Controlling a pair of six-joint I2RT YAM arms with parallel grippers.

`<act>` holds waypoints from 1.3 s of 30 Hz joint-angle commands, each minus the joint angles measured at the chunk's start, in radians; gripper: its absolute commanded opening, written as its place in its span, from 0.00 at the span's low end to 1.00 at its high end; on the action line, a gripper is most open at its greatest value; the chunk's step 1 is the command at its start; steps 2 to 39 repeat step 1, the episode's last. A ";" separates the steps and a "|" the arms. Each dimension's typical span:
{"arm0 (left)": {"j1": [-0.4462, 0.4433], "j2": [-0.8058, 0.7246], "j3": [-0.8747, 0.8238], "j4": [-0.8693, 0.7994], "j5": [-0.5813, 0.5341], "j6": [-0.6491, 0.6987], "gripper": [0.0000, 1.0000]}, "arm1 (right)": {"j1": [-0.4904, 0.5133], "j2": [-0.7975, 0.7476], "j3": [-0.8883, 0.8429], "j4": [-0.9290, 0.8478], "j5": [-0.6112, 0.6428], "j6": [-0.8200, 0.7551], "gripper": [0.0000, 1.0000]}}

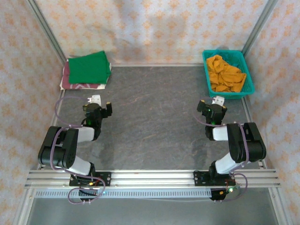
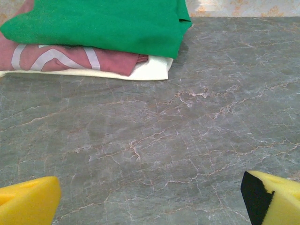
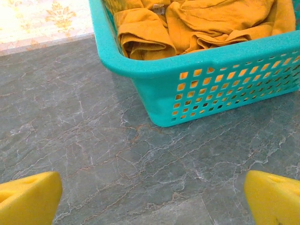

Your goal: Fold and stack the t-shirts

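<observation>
Gaping wide with nothing between them, the jaws of the left gripper (image 2: 150,200) and the right gripper (image 3: 150,200) hang just above the grey table (image 1: 154,117). Three folded t-shirts make one stack at the far left corner: the green t-shirt (image 2: 103,23) lies on the maroon t-shirt (image 2: 61,58), with a white one at the bottom. One teal basket (image 3: 154,70) at the far right holds crumpled orange cloth (image 3: 197,23).

- You've got the green t-shirt (image 2: 103,26): soft matt cloth, fine knit.
- Maroon t-shirt (image 2: 112,63): matt cloth with white printed bands.
- Basket (image 3: 154,70): teal plastic, perforated, grainy, slight sheen.
- Orange cloth (image 3: 197,23): matt and creased.
- Your table (image 2: 164,140): smooth, grey, veined, stone-look.
</observation>
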 commanded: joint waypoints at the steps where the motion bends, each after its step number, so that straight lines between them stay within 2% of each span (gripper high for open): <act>1: 0.001 0.004 0.015 0.008 0.006 0.005 1.00 | -0.007 0.002 0.009 0.000 -0.014 -0.011 0.99; 39: 0.001 0.004 0.015 0.008 0.006 0.005 1.00 | -0.007 0.002 0.009 0.000 -0.014 -0.011 0.99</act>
